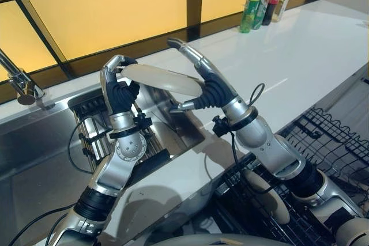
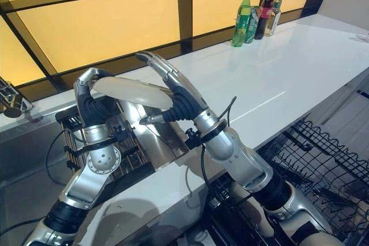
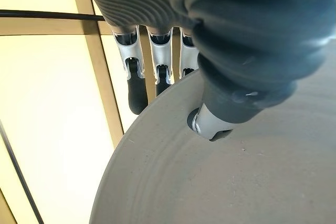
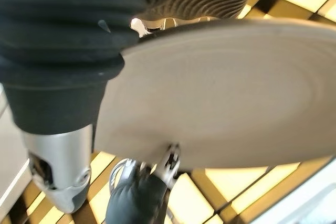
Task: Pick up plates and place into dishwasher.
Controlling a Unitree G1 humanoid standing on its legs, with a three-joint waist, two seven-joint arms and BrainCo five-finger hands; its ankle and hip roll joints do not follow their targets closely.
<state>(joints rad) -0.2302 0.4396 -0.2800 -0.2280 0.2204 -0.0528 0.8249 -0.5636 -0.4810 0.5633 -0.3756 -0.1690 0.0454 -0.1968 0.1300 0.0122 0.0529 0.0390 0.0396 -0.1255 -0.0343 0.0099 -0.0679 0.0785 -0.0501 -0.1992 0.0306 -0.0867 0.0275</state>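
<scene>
A pale grey plate (image 1: 161, 79) is held up in the air above the sink (image 1: 187, 136). My left hand (image 1: 118, 93) is shut on its left rim, thumb (image 3: 231, 108) pressed on the plate's face (image 3: 236, 182) and fingers (image 3: 137, 85) curled behind the rim. My right hand (image 1: 216, 93) is at the plate's right rim. Its fingers stretch straight over the top and its thumb (image 1: 181, 106) reaches below, a little apart from the plate (image 4: 220, 93). The right wrist view also shows my left hand (image 4: 136, 195) past the plate.
A steel sink holds a dark wire drainer (image 1: 95, 139), with a faucet (image 1: 20, 84) at the far left. The black dishwasher rack (image 1: 328, 136) stands pulled out at the lower right. Three bottles (image 1: 259, 1) stand at the back of the white counter (image 1: 300, 50).
</scene>
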